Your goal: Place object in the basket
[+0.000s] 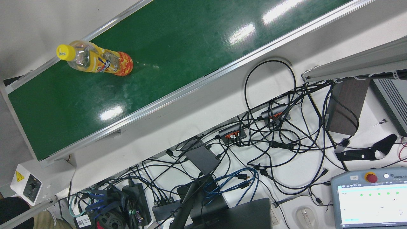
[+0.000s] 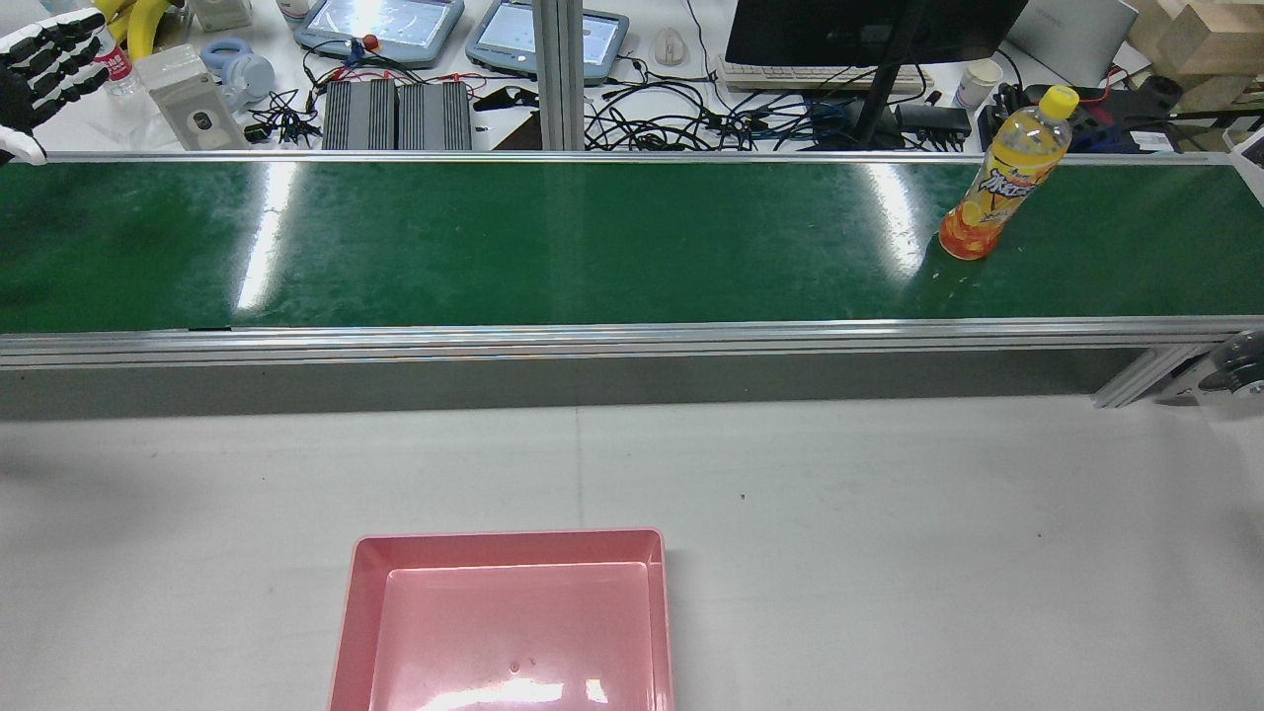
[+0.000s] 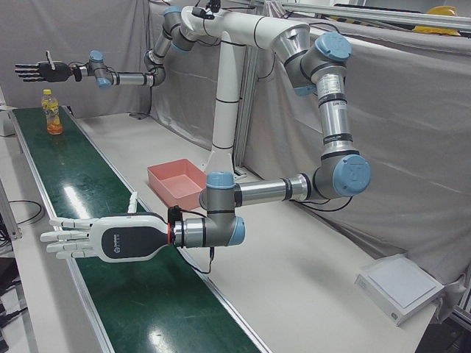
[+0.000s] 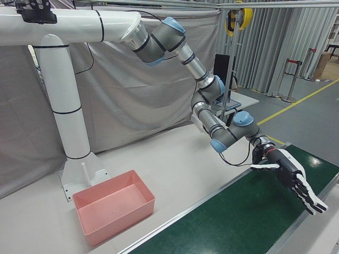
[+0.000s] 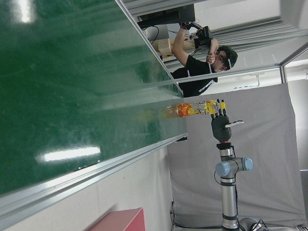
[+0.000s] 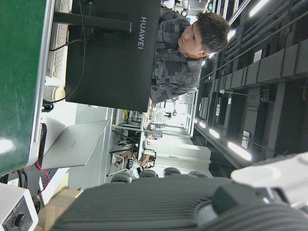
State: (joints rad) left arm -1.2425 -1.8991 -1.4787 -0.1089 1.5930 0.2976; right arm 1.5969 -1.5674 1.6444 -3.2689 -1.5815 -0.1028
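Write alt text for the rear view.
An orange drink bottle with a yellow cap stands upright at the right end of a green conveyor belt. An empty pink basket sits on the white table below, and an open left hand shows at top left.

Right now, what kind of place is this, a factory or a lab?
Probably a robotics lab or test station rather than a factory: a green conveyor belt carries just one drink bottle, a pink basket waits nearby, and cables and teach pendants crowd the operators' desk.
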